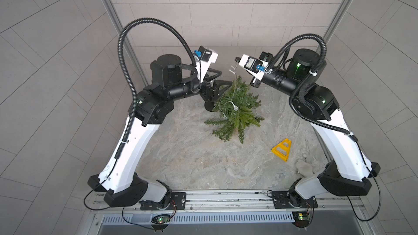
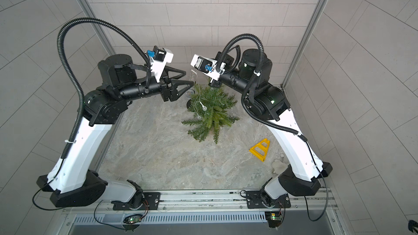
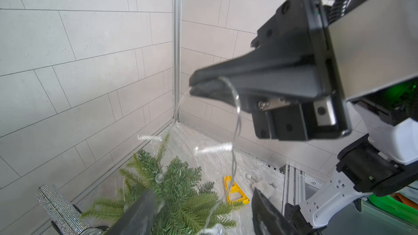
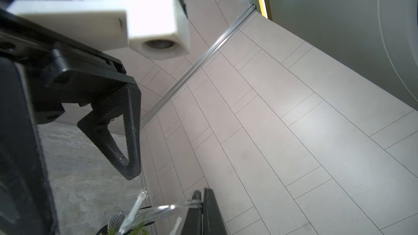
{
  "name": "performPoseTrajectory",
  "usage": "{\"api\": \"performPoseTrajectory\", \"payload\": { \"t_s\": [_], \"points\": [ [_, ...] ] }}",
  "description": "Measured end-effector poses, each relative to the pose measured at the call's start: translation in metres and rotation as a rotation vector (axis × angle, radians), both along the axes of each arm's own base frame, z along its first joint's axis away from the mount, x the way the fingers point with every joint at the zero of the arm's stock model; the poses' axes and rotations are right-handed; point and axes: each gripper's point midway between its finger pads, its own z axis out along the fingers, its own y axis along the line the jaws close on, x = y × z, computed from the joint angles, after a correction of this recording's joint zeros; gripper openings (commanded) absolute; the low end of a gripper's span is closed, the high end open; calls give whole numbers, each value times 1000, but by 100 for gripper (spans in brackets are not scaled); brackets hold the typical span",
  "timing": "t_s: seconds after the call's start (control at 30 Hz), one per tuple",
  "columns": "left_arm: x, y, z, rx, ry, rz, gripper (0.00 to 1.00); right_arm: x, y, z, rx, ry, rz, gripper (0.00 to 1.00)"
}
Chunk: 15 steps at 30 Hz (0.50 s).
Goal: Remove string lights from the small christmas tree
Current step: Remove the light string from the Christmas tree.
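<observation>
The bench (image 1: 181, 154), a grey marbled slab, fills the middle in both top views, with tiled walls around it. Two arms reach in from its near edge and meet over the far side.

The tree (image 1: 237, 114) (image 2: 210, 111) stands there, close to the back wall and between the arms. Its green branches droop outward and hide its base.

The left claw (image 1: 226, 77) (image 2: 189, 78) hangs just beside the treetop. Its jaws are spread wide and grip nothing. In the left wrist view its fingers (image 3: 140, 211) frame the tree from above, and a strand of wire crosses the gap between them. Whether the wire touches either finger I cannot tell.

The right claw (image 1: 236, 59) (image 3: 192, 87) is raised above the treetop and points toward the left arm. Its jaws are pressed together on the lights.

The mic (image 3: 61, 209), glittery silver on a black stand, is just beside the tree on the left arm's side. In the top views the left claw mostly hides it.

A yellow frame (image 1: 282, 149) lies well apart from the tree, toward the right arm. A grey lump (image 1: 304, 168) sits near that arm's lower part.

The lights (image 3: 236, 118) (image 1: 236, 108) are a thin pale wire. It leaves the right claw's tip and drops in two strands to the tree. There it loops over the upper branches, with clear bulbs among the needles.
</observation>
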Motion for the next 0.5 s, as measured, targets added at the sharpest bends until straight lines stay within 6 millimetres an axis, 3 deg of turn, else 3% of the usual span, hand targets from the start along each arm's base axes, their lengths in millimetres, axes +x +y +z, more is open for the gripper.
{"api": "performPoseTrajectory", "payload": {
  "t_s": [0.3,0.5],
  "points": [
    [11,-9,-6,5,61,-7,64,17,21,-10,-30,31,-25,0],
    [12,-4,-16,30,92,22,40,19,20,-2,-17,17,-40,0]
  ]
}}
